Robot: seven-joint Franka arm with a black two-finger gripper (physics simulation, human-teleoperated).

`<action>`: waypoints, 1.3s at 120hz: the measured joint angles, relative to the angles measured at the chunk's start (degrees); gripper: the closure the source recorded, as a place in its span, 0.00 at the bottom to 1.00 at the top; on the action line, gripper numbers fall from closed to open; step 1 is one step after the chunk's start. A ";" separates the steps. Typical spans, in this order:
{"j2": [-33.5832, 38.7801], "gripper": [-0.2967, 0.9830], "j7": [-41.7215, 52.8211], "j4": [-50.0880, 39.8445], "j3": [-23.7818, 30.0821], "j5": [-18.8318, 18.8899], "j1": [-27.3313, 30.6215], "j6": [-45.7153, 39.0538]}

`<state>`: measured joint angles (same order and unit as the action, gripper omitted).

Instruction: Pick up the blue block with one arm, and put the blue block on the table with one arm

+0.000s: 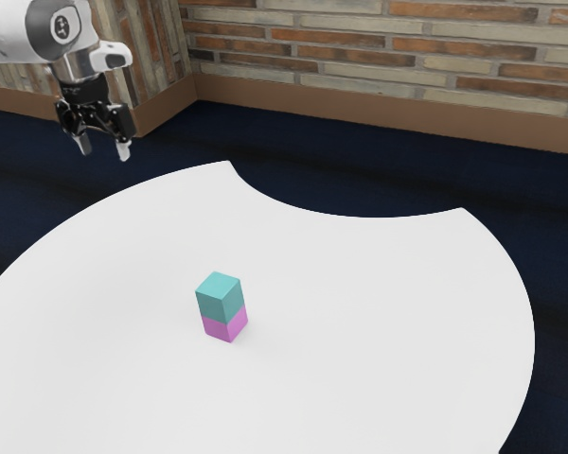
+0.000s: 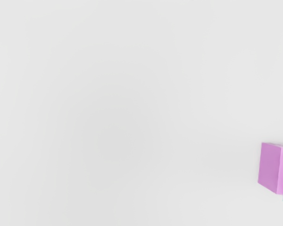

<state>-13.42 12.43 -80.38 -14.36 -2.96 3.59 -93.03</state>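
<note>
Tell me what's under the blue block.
Under the blue block is a pink block, its sides visible, standing on the white table. Where the two blocks meet is covered, so I cannot see between them.

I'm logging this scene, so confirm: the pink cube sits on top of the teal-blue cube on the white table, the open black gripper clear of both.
No: the exterior view shows the teal-blue cube on top of the pink cube. The stack is on the white table, the open black gripper clear of both.
</note>
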 joint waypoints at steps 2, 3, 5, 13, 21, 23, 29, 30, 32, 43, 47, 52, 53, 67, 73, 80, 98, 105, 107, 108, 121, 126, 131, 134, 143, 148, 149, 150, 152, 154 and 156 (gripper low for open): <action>0.10 0.25 0.05 -0.53 -0.01 0.11 -0.68 -0.46; 0.22 0.25 0.08 -0.90 -0.02 0.18 -1.04 -0.70; 1.02 0.25 0.13 -2.68 -0.03 0.40 -1.89 -1.42; 5.96 0.25 0.33 -13.91 0.12 1.71 -5.07 -6.04; 9.19 0.25 0.42 -22.46 1.80 3.30 -5.68 -11.66; 9.27 0.25 0.34 -23.43 2.64 3.66 -5.39 -12.86; 9.06 0.25 -0.03 -25.03 5.64 4.50 -4.36 -15.90; 9.01 0.25 -0.13 -25.19 6.28 4.61 -4.12 -16.33; 8.92 0.25 -0.35 -25.48 7.42 4.76 -3.80 -17.14; 7.83 0.25 -1.71 -26.07 10.91 4.78 -4.51 -20.57; 6.53 0.25 -2.18 -26.07 11.31 4.40 -4.83 -21.53; 4.68 0.25 -2.74 -25.98 11.58 3.94 -4.76 -22.62; 4.26 0.25 -2.85 -25.96 11.62 3.83 -4.71 -22.85; 0.30 0.25 -4.21 -25.81 12.10 2.86 -4.48 -25.72; -1.04 0.25 -4.70 -25.20 12.17 2.66 -4.63 -26.81; -2.25 0.25 -5.23 -24.29 12.27 2.47 -4.96 -27.87; -5.09 0.25 -6.41 -22.37 12.33 1.72 -6.90 -29.55; -5.44 0.25 -6.79 -22.24 12.30 1.26 -7.59 -30.00; -5.47 0.25 -6.89 -22.31 12.28 1.15 -7.66 -30.17; -5.49 0.25 -6.94 -22.35 12.28 1.11 -7.68 -30.25; -5.07 0.25 -7.51 -24.00 12.26 0.70 -8.12 -31.08; -4.35 0.25 -7.70 -25.73 12.25 0.62 -8.39 -31.46; -3.46 0.25 -7.87 -27.25 12.25 0.56 -8.75 -31.93; -2.96 0.25 -7.97 -27.75 12.25 0.53 -8.96 -32.18; -1.65 0.25 -8.21 -29.24 12.25 0.50 -9.50 -32.76; -0.84 0.25 -8.33 -30.48 12.25 0.50 -9.60 -33.06; -0.67 0.25 -8.35 -30.79 12.25 0.51 -9.61 -33.13; -0.52 0.25 -8.37 -31.06 12.25 0.51 -9.62 -33.21; -0.23 0.25 -8.41 -31.58 12.25 0.52 -9.63 -33.36; -0.01 0.25 -8.45 -32.00 12.25 0.53 -9.64 -33.50; 0.17 0.25 -8.48 -32.32 12.25 0.54 -9.68 -33.64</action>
<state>-13.25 3.95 -112.70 -2.11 -2.42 -6.09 -126.67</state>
